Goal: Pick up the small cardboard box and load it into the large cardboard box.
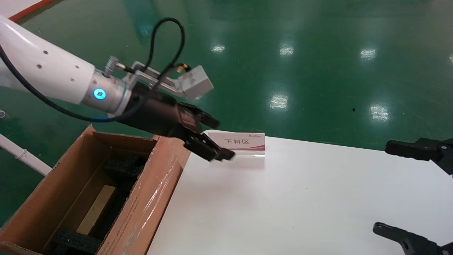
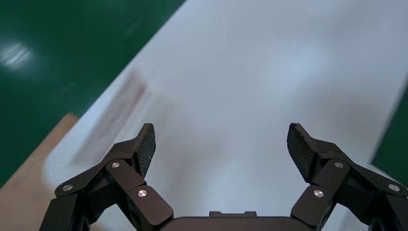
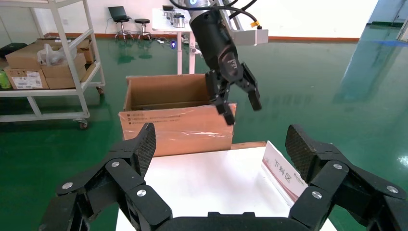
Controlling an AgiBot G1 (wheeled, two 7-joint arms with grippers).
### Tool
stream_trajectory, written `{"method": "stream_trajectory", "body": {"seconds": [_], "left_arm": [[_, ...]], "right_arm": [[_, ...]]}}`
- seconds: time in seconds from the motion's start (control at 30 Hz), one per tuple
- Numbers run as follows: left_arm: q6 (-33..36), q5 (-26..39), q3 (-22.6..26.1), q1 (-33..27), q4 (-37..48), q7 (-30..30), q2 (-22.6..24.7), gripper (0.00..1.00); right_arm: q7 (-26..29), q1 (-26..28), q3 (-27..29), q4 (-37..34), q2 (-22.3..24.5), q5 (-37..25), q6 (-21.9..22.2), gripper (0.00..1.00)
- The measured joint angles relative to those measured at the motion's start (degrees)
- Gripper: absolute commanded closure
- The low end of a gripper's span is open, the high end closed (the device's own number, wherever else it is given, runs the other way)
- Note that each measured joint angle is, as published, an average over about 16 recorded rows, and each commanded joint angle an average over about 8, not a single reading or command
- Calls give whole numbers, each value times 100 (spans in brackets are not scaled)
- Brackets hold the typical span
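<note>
**Left pincer empty above counter edge, small box down in the carton**

Left pincer (image 1: 216, 140) hangs in the air w/ fingers spread wide, nothing between them. It sits over the far left corner of the white counter (image 1: 300, 198), just in front of a small sign card (image 1: 244, 143) w/ red print, and right next to the taped flap of the large cardboard box (image 1: 148, 198). Left wrist view shows both pads (image 2: 146, 147) well apart, bare white counter below them, green floor (image 2: 57, 57) to one side.

Large cardboard box stands off the counter's left edge, top open, flaps up, clear tape shining on the flap nearest the counter. Inside: black foam blocks (image 1: 122, 164) at the far end and near end. Between them lies the small cardboard box (image 1: 97, 209), flat, pale brown, only partly visible; can't tell how snug it sits.

Right pincer (image 1: 407, 191) is low at the right edge of the head view, over the counter's right side, fingers wide apart and empty. Its wrist view looks across the counter at the carton, the sign card and the left arm.
</note>
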Motion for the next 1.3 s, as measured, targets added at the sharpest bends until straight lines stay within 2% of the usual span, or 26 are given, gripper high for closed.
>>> {"method": "stream_trajectory", "body": {"seconds": [1.03,1.17,1.3], "left_arm": [[1641,-1039,-6315,4786,-510,2566,-55,0],[1816,-1150,-6991,5299,-564,2842,-61,0],[1940,-1228,-7463,5657,-601,3035,-65,0]], "right_arm": [[25,-12,43,12,-16,-30,-16,0],[29,-14,49,14,-19,-34,-18,0],[32,-16,56,16,-21,-39,-21,0]]}}
